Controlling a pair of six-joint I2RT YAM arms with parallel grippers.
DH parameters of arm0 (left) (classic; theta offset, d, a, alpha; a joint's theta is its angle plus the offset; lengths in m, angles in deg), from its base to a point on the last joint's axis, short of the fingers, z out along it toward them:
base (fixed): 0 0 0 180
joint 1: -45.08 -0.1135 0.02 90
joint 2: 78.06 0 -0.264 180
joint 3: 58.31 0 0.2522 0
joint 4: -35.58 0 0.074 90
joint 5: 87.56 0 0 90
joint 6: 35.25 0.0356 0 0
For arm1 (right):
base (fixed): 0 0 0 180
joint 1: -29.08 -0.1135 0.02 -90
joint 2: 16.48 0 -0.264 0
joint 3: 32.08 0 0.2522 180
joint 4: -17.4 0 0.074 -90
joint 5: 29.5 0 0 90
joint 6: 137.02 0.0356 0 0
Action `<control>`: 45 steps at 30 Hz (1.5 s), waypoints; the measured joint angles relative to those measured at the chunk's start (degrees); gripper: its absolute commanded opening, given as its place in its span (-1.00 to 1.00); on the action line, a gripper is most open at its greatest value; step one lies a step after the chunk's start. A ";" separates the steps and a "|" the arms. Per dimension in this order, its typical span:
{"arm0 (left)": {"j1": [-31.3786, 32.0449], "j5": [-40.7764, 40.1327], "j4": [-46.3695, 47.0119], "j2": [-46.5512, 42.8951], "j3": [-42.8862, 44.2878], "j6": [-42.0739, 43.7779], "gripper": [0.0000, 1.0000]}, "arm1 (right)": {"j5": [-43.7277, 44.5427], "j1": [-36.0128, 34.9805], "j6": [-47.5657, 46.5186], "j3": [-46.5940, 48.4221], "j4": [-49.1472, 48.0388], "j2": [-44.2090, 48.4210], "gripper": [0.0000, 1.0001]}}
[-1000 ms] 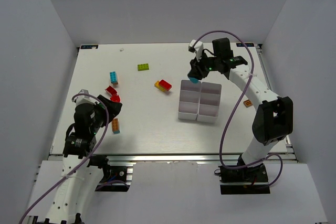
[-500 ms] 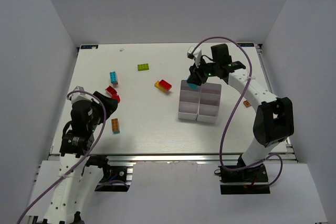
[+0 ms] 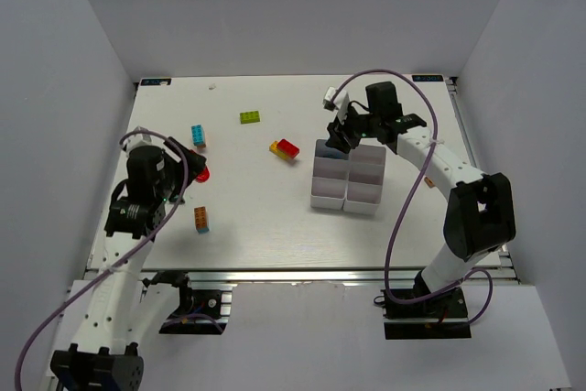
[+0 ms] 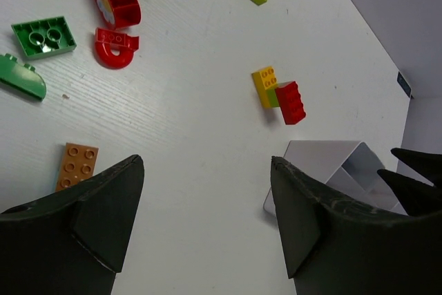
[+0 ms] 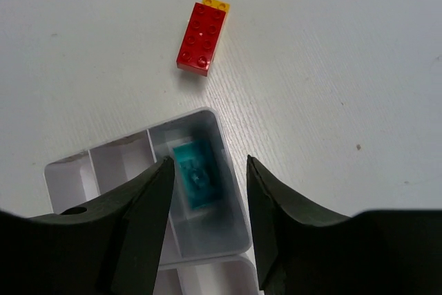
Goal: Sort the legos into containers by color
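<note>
Under the spread, empty right gripper [image 5: 205,170]: a cyan lego [image 5: 197,176] inside a corner bin [image 5: 229,170]. Left gripper [image 4: 207,191] likewise spread (nothing held).

No text, numbers, labels or brand marks readable in any view. Raised marks on the red arch piece [image 4: 114,37] and the stud tops of the red brick [image 5: 201,38] are too small to resolve.

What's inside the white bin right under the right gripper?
One cyan studded brick lies on the floor of that white corner bin. Nothing else shows; a black finger covers part of one side.
</note>
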 measured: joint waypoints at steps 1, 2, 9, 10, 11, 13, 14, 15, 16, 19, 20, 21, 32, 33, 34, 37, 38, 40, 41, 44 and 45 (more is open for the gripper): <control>0.00 -0.24 0.00 1.51 1.20 0.46 0.67 | 0.28 0.00 -0.26 -0.02 -0.07 0.00 0.05; 0.00 -0.66 -0.02 3.06 2.54 0.94 0.67 | 0.39 0.02 -0.48 -0.04 -0.15 0.00 0.07; 0.00 -5.99 -1.79 16.57 12.31 4.92 0.32 | 0.42 0.00 -0.83 -0.07 -1.18 1.97 0.26; 0.00 -6.99 -1.97 18.80 13.35 5.81 0.24 | 0.39 0.00 -0.70 -0.09 -1.38 2.73 0.52; 0.00 -7.93 -2.16 20.83 14.29 6.51 0.22 | 0.44 0.00 -0.63 -0.31 -1.86 3.82 0.79; 0.00 -10.12 -1.70 25.62 16.00 8.50 0.20 | 0.39 0.00 -0.74 -2.27 -4.39 6.73 0.79; -0.02 -11.19 -1.51 28.37 16.74 9.75 0.21 | 0.39 0.00 -0.57 -3.58 -5.70 8.41 0.79; -0.02 -12.09 -1.29 30.86 17.51 10.93 0.21 | 0.68 0.00 0.52 -5.42 -7.87 10.38 0.79; -0.04 -12.90 -0.83 33.42 18.23 12.04 0.22 | 0.85 0.00 1.57 -7.10 -9.51 12.15 0.79; -0.09 -14.67 2.03 42.29 22.56 16.37 0.15 | -1.44 0.02 3.19 -8.04 -10.60 14.32 0.38; -0.11 -14.73 2.62 45.51 23.10 16.98 0.15 | -2.38 0.02 3.65 -7.93 -10.49 14.36 0.33; -0.11 -14.78 2.99 48.00 24.37 18.01 0.15 | -3.41 0.02 3.76 -7.96 -10.43 14.40 0.30; -0.11 -15.19 6.12 66.12 39.50 25.53 0.17 | -9.14 0.02 4.98 -13.79 -10.51 18.21 0.37; -0.11 -15.17 6.16 66.88 40.41 25.88 0.17 | -9.29 0.02 5.01 -13.92 -10.54 18.23 0.38; -0.11 -15.17 6.03 67.91 41.62 26.43 0.17 | -9.42 0.02 5.01 -14.03 -10.54 18.23 0.38; -0.11 -15.04 6.03 70.07 43.56 27.61 0.19 | -9.51 0.02 5.01 -14.25 -10.49 18.23 0.39; -0.11 -14.95 5.86 70.47 43.63 28.04 0.21 | -9.49 0.02 5.01 -14.25 -10.49 18.23 0.40; -0.11 -14.93 5.27 71.01 43.63 28.70 0.27 | -9.49 0.02 5.01 -14.29 -10.56 18.25 0.40; -0.11 -14.95 4.94 71.30 43.63 29.03 0.33 | -9.49 0.02 5.01 -14.40 -10.60 18.25 0.40; -0.11 -15.04 4.50 71.82 43.63 29.46 0.33 | -9.51 0.02 5.01 -15.10 -10.58 18.27 0.40; -0.11 -15.06 4.37 71.91 43.63 29.62 0.32 | -9.49 0.02 5.01 -15.15 -10.56 18.27 0.40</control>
